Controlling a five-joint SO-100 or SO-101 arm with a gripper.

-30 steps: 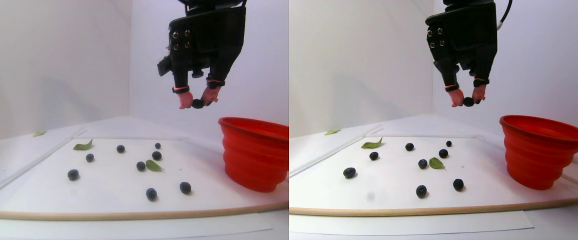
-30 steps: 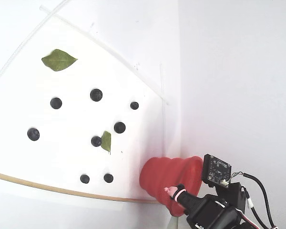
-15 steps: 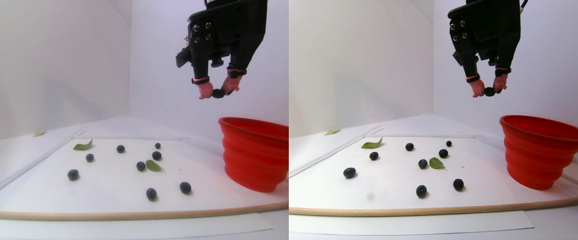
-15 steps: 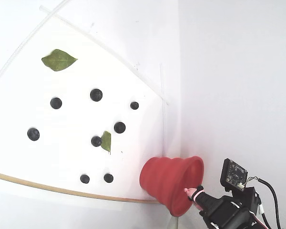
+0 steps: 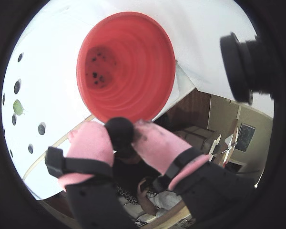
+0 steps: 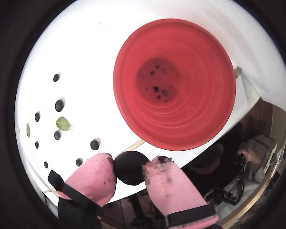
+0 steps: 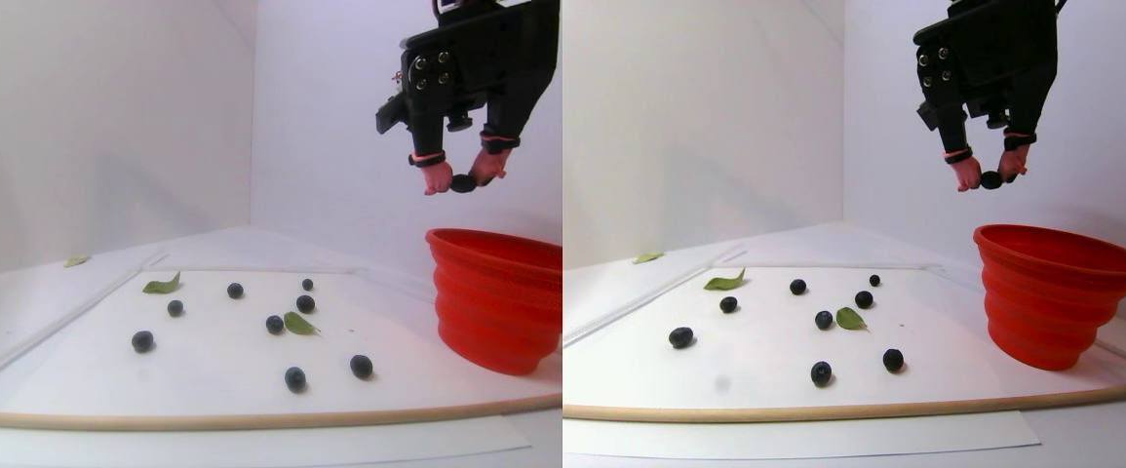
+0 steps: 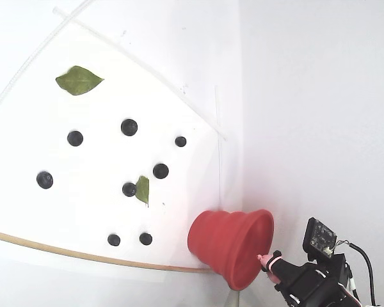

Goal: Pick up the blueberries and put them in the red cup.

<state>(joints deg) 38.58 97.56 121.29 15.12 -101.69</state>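
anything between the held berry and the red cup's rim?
Nothing. In the stereo pair view, the berry in the gripper hangs above the red cup with only bare air between.

Red cup (image 7: 499, 297) cropped by the left half's edge in the stereo pair view. In the fixed view, the gripper (image 8: 269, 261) — held berry hidden.

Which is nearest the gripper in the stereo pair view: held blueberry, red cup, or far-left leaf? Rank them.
1. Held blueberry, between the gripper fingertips.
2. Red cup, below, slightly right.
3. Far-left leaf, on the table's left edge.
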